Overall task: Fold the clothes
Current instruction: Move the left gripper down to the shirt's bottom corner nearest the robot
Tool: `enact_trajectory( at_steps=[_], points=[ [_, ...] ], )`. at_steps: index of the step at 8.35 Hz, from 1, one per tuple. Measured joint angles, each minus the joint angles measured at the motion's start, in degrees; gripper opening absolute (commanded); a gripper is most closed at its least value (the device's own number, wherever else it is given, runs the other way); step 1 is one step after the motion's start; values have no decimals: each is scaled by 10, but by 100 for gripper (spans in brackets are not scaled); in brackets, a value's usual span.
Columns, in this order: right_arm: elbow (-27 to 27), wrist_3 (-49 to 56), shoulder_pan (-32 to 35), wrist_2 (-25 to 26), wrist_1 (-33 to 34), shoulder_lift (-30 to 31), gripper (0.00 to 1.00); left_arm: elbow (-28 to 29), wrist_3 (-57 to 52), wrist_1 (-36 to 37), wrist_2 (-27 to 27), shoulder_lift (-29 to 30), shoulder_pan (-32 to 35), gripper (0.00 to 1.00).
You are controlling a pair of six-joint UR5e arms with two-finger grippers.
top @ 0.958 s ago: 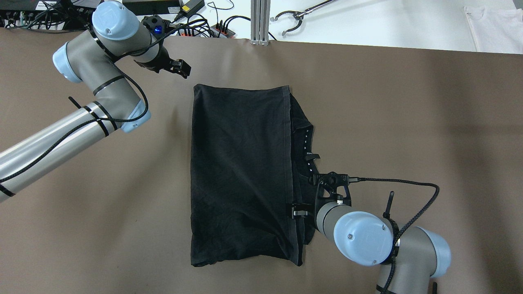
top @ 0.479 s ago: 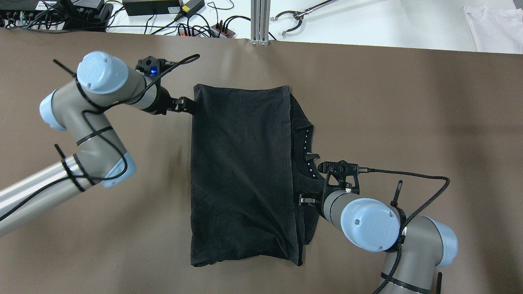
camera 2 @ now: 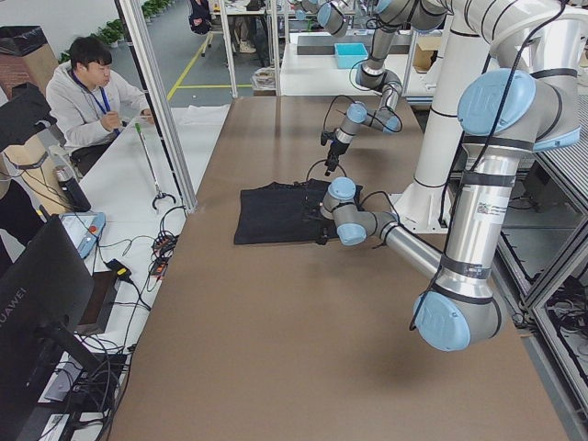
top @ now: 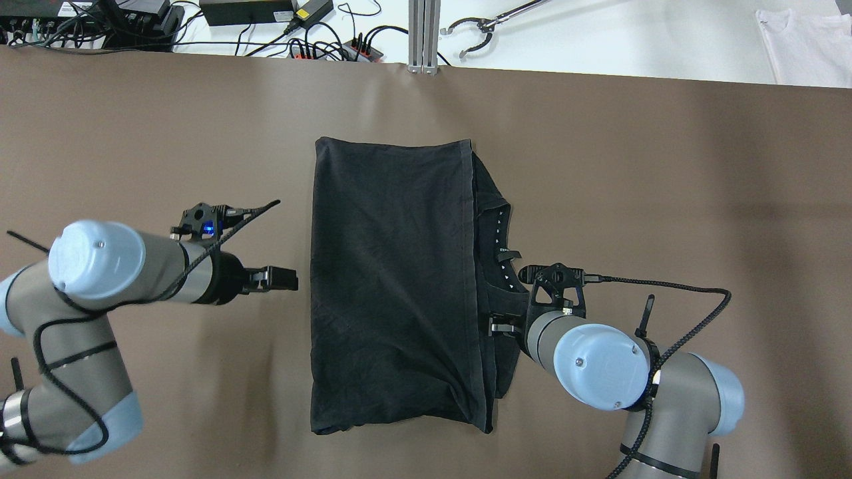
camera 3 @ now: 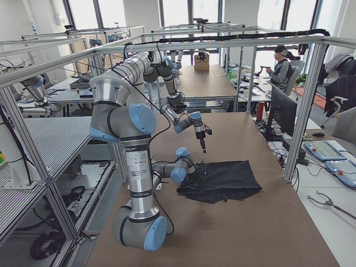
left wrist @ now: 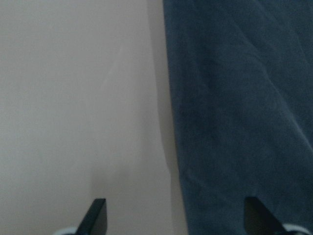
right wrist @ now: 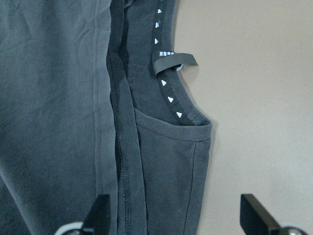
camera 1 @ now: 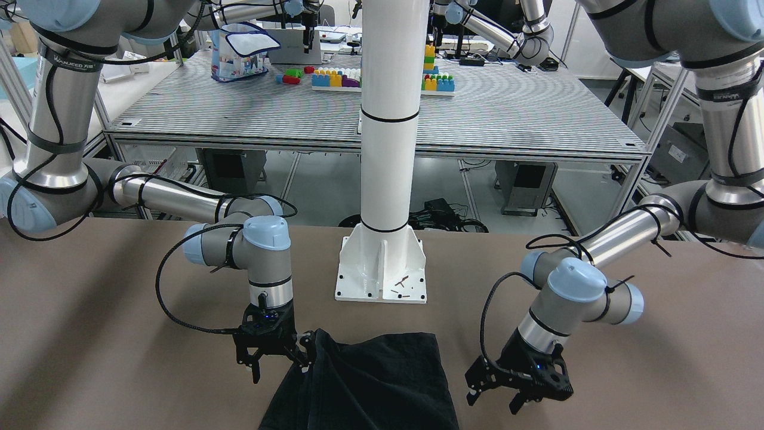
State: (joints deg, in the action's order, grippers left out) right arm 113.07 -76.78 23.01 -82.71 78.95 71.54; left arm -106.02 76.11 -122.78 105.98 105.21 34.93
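One black garment (top: pixel 393 286) lies flat mid-frame on the counter (top: pixel 133 133). Left fingers (left wrist: pixel 96 218) are spread wide and empty, straddling its left edge. Right fingers (right wrist: pixel 99 213) are spread wide and empty, straddling its right, collar-side edge, lower right.

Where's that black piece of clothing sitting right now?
In the overhead view the black garment lies flat at mid-table, the left gripper just off its left edge and the right gripper over its right edge.
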Motion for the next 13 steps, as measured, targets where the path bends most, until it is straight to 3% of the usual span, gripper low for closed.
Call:
enact_trajectory(
  at_steps=[2, 5, 8, 12, 13],
  points=[
    [0, 0, -1, 0, 0, 0, 94, -43, 78, 0, -90, -35, -102, 100],
    [0, 0, -2, 1, 0, 1, 94, -51, 152, 0, -199, -43, -219, 100],
    [0, 0, -2, 2, 1, 0, 94, -46, 163, 0, -228, -40, -250, 83],
    [0, 0, -3, 2, 0, 0, 94, -37, 164, 0, -229, -31, -256, 83],
    [0, 0, -4, 1, 0, 0, 94, -36, 164, 0, -229, -28, -256, 75]
  ],
)
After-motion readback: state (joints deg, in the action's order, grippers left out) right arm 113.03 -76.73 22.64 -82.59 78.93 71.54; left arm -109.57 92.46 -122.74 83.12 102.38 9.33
